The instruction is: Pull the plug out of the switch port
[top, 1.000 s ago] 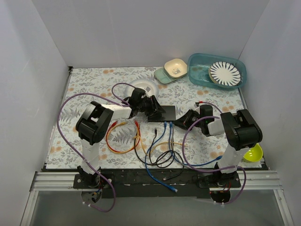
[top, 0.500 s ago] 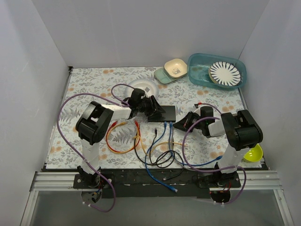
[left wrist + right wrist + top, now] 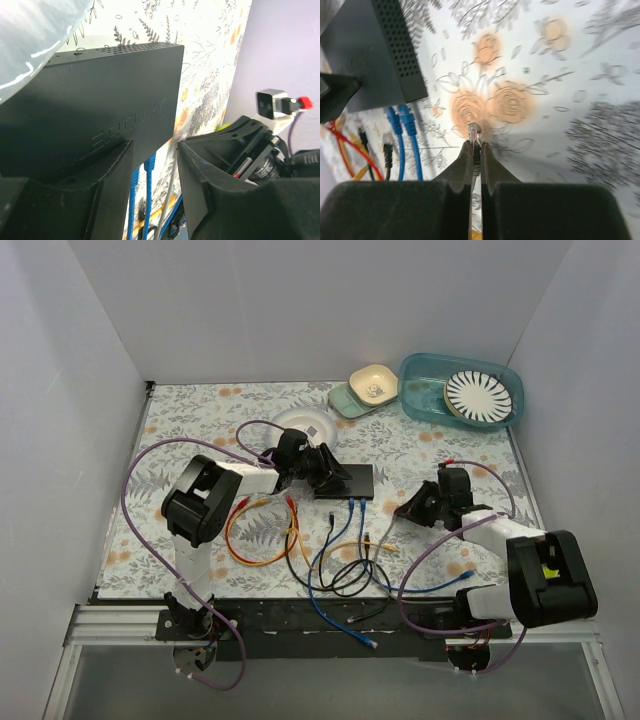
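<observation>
1. The left tool (image 3: 154, 146), jaws part open, straddled the switch (image 3: 355, 480) on the table (image 3: 190, 420), apparently bracing it against the pull.
2. The right tool (image 3: 475, 146) pinched the plug (image 3: 475, 131), already clear of the switch; two blue cables (image 3: 402, 125) remained plugged in.
3. A second before, that tool sat at the switch's corner; it had since swung away rightward.

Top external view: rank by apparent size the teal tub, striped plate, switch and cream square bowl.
1. teal tub
2. striped plate
3. switch and cream square bowl: these look close in size. The left end effector covers part of the switch, so they are not ranked against each other.
</observation>
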Robot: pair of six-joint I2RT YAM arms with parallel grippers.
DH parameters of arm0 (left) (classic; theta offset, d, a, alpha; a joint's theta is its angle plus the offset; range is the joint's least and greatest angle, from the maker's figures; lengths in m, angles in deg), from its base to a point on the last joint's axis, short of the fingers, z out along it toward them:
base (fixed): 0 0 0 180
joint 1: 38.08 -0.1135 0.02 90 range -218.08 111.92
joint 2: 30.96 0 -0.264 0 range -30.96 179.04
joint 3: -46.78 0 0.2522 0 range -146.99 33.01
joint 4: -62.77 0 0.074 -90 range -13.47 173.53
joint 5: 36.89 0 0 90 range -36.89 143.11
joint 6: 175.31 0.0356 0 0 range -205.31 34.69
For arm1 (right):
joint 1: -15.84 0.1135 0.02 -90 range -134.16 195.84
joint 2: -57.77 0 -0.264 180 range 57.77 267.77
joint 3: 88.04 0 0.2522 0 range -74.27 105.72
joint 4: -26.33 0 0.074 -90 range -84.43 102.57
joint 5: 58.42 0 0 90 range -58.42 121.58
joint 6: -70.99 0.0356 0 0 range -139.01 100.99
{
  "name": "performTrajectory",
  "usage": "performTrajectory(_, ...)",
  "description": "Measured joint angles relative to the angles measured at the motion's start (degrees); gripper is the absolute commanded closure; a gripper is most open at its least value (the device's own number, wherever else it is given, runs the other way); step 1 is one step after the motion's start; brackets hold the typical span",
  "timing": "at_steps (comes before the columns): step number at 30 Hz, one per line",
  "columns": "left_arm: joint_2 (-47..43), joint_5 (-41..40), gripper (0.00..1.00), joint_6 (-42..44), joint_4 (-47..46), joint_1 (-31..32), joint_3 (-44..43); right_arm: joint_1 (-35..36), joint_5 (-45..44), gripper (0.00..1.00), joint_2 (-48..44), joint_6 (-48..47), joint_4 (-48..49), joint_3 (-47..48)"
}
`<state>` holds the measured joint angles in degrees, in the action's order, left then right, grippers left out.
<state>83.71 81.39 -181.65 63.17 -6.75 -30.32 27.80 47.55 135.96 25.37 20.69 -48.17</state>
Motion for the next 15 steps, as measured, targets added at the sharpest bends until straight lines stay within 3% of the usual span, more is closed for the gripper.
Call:
performTrajectory(3, 0.0, 0.0, 0.59, 0.0, 0.0, -0.1, 0.0, -0.5, -5.1, 0.54, -3.7, -2.2, -5.0, 0.8)
performTrajectory(4, 0.0, 0.0, 0.59, 0.0, 0.0, -0.1, 0.0, -0.7, -5.5, 0.51, -3.7, -3.3, -5.9, 1.7)
performTrajectory(9, 0.0, 0.0, 0.59, 0.0, 0.0, -0.2, 0.0, 0.7, -3.5, 0.45, -1.2, -4.5, -5.4, 5.2)
performTrajectory(15, 0.0, 0.2, 0.58, 0.0, -0.2, -0.2, 0.0, 4.2, 2.0, 0.45, 4.2, -4.1, 0.8, 9.0)
